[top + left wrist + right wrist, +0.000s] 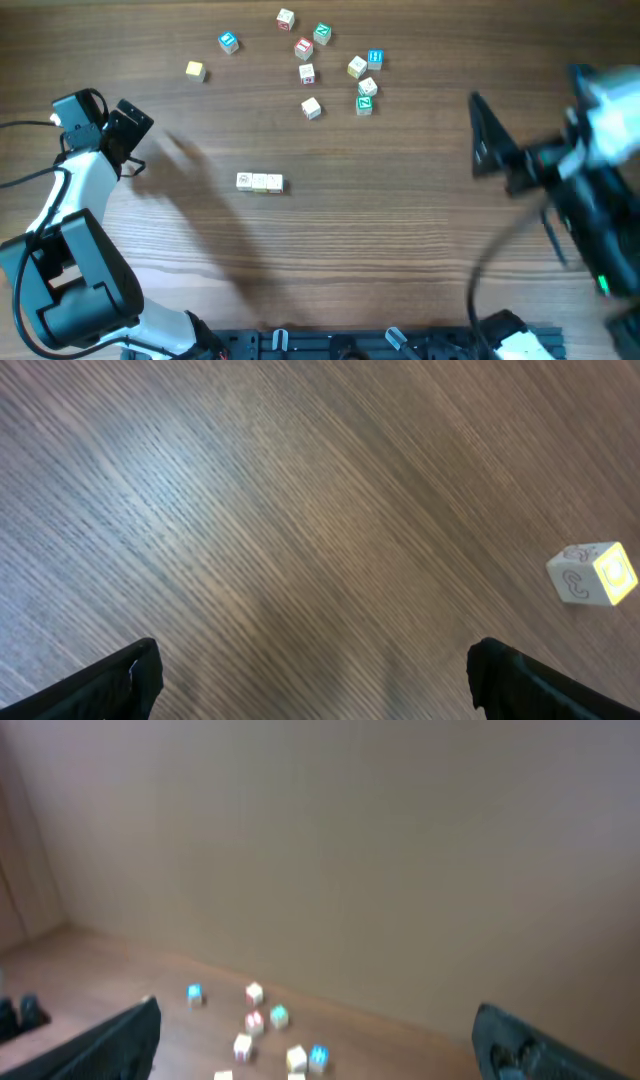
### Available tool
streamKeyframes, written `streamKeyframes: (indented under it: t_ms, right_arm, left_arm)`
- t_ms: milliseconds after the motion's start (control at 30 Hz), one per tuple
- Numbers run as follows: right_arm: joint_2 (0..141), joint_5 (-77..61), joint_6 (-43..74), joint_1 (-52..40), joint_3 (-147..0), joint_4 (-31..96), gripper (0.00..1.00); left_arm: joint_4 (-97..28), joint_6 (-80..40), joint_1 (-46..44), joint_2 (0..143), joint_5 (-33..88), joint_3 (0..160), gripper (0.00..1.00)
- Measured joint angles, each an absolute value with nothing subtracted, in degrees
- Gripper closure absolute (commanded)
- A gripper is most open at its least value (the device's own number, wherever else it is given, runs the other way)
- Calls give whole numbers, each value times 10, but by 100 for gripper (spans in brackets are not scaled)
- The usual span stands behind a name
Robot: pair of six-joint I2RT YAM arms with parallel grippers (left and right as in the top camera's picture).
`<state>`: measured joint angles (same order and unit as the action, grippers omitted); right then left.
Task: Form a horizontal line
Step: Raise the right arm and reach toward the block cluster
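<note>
Left gripper [128,128]: far-left part of the table [400,260], above bare wood. In the left wrist view its fingers [120,680] stand wide apart with nothing between them.

Yellow-faced cube [195,70]: alone, just right of that gripper and farther back, lying flat.

Horizontal line [259,181]: three cream-white cubes in a row, edges touching, left of centre. It is well apart from both grippers.

Loose cubes [311,108]: about ten scattered at far centre, some with blue, green or red faces, none touching the row.

Right gripper [487,140]: right side, blurred in the overhead view. The right wrist view shows the fingers [130,1030] spread apart, empty, with the far scatter small beyond them.
</note>
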<state>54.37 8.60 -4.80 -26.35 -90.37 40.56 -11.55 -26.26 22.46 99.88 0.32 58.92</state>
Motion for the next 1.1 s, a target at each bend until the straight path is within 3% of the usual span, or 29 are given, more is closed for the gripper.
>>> streamKeyframes:
  t_ms: [200, 333, 467, 667, 1000, 1067, 1100]
  right_arm:
    - [858, 43, -43, -258, -1151, 557, 0]
    - [994, -81, -8, -173, -1168, 568, 0]
    - [1102, -120, 30, -100, -1169, 578, 0]
    - [1244, -142, 60, -106, -1169, 566, 31]
    - [1365, -112, 71, -184, -1169, 567, 27]
    - [1370, -92, 69, -190, -1169, 561, 51]
    - [1370, -88, 73, -190, -1169, 557, 55]
  left_arm:
    - [-115, -263, 225, 999, 3, 589, 0]
    - [-115, -263, 225, 999, 3, 589, 0]
    - [-116, -263, 225, 999, 3, 589, 0]
    - [-116, -263, 225, 999, 3, 589, 0]
    - [-116, -263, 225, 999, 3, 589, 0]
    - [-116, -263, 225, 999, 3, 589, 0]
    - [-115, -263, 225, 999, 3, 589, 0]
